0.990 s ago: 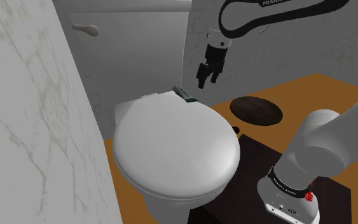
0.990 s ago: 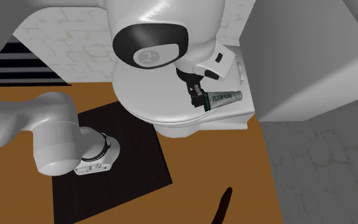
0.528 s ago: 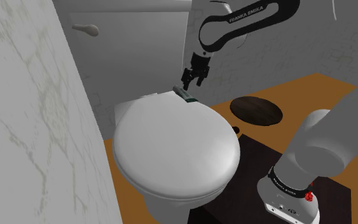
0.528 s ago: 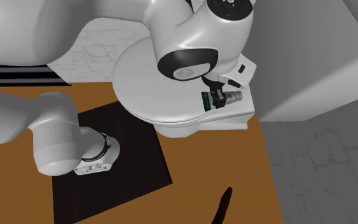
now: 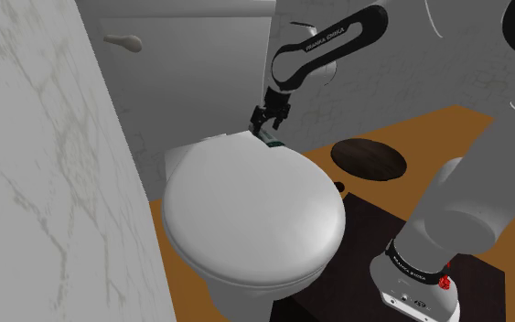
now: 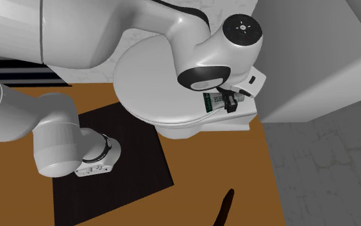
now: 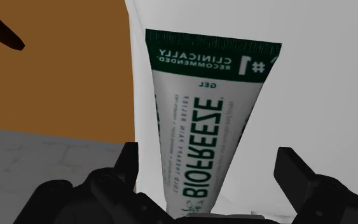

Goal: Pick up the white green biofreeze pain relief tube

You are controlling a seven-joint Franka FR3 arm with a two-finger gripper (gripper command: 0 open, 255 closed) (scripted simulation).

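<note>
Nearest the hand, the gripper (image 7: 210,167) stood open, its two black fingers (image 7: 128,167) set wide on either side of the white and green Biofreeze tube (image 7: 204,121) with a gap left on each side—nothing clasped. The tube lay flat on the white rear ledge of the toilet (image 7: 323,95), its green crimped end pointing away from the hand; its cap end seemed tucked under the hand, out of sight. Just beside the tube the ledge ended, and brown floor (image 7: 56,76) showed below. In the shoulder view the gripper (image 5: 266,119) hung just over the tube (image 5: 271,140), behind the closed lid (image 5: 251,215). In the second exterior view the arm's wrist (image 6: 204,74) covered part of the tube (image 6: 211,101). Farther off lay a round dark stool (image 5: 369,157) on the floor, and the cistern (image 5: 182,55) with its flush lever (image 5: 123,41) rose close behind.
</note>
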